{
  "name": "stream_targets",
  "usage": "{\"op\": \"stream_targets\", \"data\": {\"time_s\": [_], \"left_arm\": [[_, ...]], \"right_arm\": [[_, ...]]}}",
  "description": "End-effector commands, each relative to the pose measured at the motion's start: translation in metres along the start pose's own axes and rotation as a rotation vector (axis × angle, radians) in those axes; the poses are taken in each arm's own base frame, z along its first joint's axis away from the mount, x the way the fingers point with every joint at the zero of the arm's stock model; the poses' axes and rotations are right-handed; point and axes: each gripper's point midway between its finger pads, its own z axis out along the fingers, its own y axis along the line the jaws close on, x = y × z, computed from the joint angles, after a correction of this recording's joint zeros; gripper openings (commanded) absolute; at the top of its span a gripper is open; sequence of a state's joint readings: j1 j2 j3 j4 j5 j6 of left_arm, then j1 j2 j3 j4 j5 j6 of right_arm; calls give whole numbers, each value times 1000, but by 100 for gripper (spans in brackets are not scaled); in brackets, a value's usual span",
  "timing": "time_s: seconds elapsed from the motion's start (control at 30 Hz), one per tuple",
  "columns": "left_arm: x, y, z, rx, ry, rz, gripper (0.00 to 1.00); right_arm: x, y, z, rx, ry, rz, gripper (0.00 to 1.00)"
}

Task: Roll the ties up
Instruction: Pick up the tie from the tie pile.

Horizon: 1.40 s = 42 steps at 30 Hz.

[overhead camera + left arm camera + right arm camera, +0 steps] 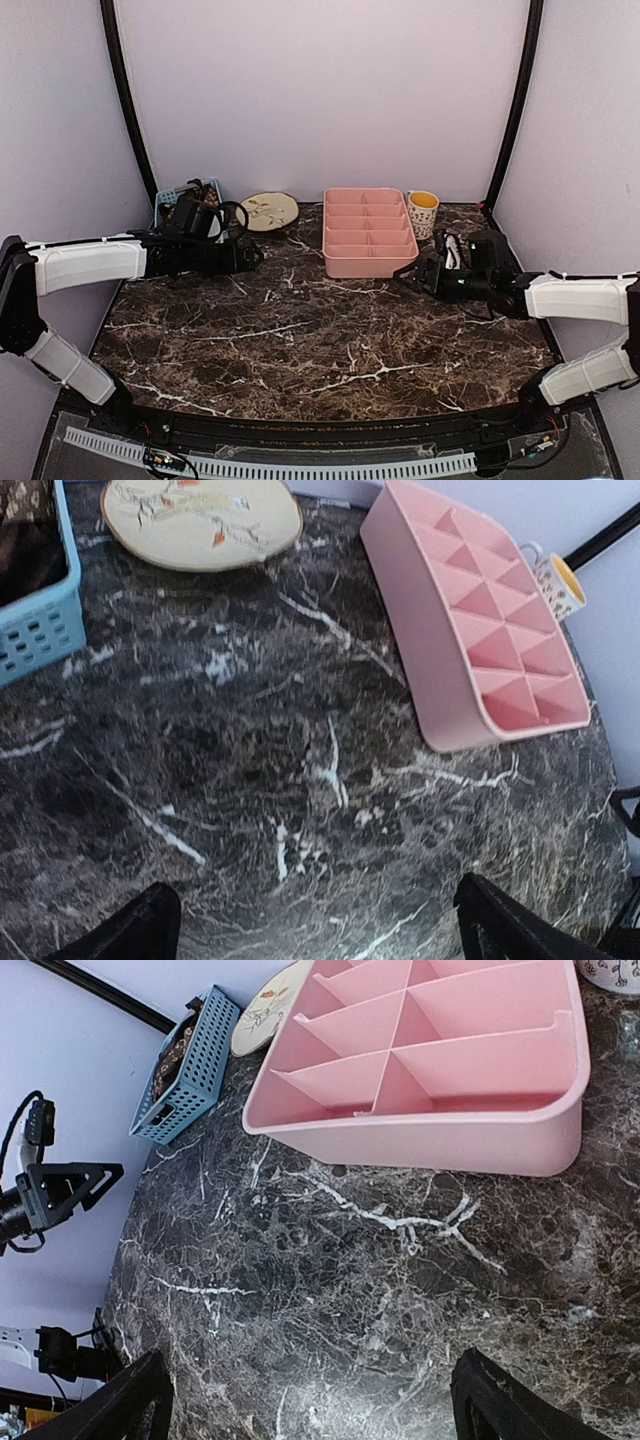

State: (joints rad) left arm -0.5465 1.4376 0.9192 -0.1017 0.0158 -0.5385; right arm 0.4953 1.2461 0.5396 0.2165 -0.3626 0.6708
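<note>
Nearest to the lens, the two dark fingers (140,930) of the left hand (318,932) are seen wide apart at the lower edge of its wrist view, with only bare counter (300,780) between them; the hand is open and nothing is gripped. The right hand (310,1410) is shown likewise, fully spread and empty. The ties (22,540) are found as dark brown patterned fabric inside a blue basket (42,630), which stands just ahead and to the left of the left hand; their number cannot be told. Next to the basket, ahead of the same hand, a round cream plate (200,520) with a painted branch is laid flat. A pink divided tray (368,265) is placed between the two hands, a little further out, its near wall close ahead of the right hand. A cup (423,215) with a yellow inside is set just beside the tray's far right corner, beyond the right hand.
</note>
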Motion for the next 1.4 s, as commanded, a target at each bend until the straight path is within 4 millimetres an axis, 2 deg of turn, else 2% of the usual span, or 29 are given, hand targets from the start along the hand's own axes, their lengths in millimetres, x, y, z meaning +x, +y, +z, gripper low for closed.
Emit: {"op": "stream_targets", "data": {"time_s": [0.0, 0.03, 0.1, 0.27, 0.37, 0.5, 0.67, 0.83, 1.13, 1.23, 1.37], "left_arm": [[-64, -9, -15, -1, -124, 42, 99], [-73, -10, -15, 10, -124, 72, 99], [-94, 7, -13, -7, -124, 62, 99], [-156, 69, -21, -108, -205, -24, 98], [-182, 106, -21, -146, -216, -94, 95], [-197, 161, -7, -206, -206, -182, 90], [-205, 209, 15, -290, -184, -226, 86], [-221, 230, 29, -340, -193, -190, 84], [-226, 254, 56, -412, -145, -182, 78], [-229, 252, 61, -392, -146, -175, 76], [-233, 233, 65, -327, -154, -119, 66]], "right_arm": [[-31, 21, -3, -42, -73, -34, 97], [-35, 24, -1, -49, -74, -40, 97], [-40, 30, 2, -67, -65, -57, 97], [-45, 40, 9, -112, -44, -84, 97], [-47, 45, 11, -147, -47, -89, 97], [-43, 46, 17, -173, -32, -82, 97], [-40, 44, 21, -188, -22, -70, 97], [-39, 41, 26, -196, -12, -63, 97], [-40, 38, 36, -213, 4, -44, 97], [-41, 37, 38, -217, 6, -40, 97], [-41, 36, 41, -223, 13, -36, 97]]}}
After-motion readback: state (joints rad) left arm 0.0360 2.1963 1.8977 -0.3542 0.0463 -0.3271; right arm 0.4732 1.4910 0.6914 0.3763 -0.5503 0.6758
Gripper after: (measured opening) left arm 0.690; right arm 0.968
